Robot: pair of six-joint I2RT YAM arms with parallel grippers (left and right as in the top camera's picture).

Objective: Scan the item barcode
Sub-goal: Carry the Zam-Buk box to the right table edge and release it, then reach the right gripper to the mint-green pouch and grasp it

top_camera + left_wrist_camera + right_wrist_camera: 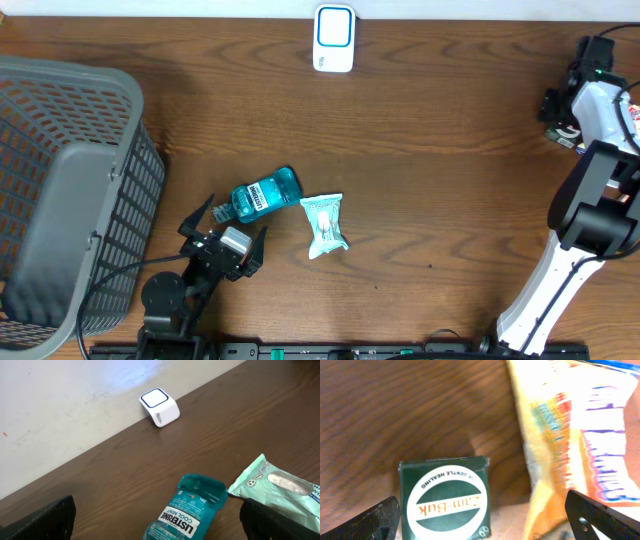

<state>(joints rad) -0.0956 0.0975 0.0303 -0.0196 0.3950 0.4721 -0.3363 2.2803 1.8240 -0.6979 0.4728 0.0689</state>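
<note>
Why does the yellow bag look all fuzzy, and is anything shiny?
Right wrist view: the yellow bag sits very close to the lens, so its print blurs; the green Zam-Buk box is sharper. Left wrist view: bluish glare on the white surface behind the white scanner. Overhead view: evenly lit and sharp.

The overhead camera looks straight down from high up and takes in the whole worktop (400,120). My left wrist camera sits low near 7 o'clock and faces about 1 o'clock across the wood. It shares the white scanner (333,38), mouthwash bottle (187,510) and wipes packet (280,485) with the overhead. My right wrist camera, out near 2 o'clock, hangs very close over a green box (447,500) and an orange packet (570,435).
</note>
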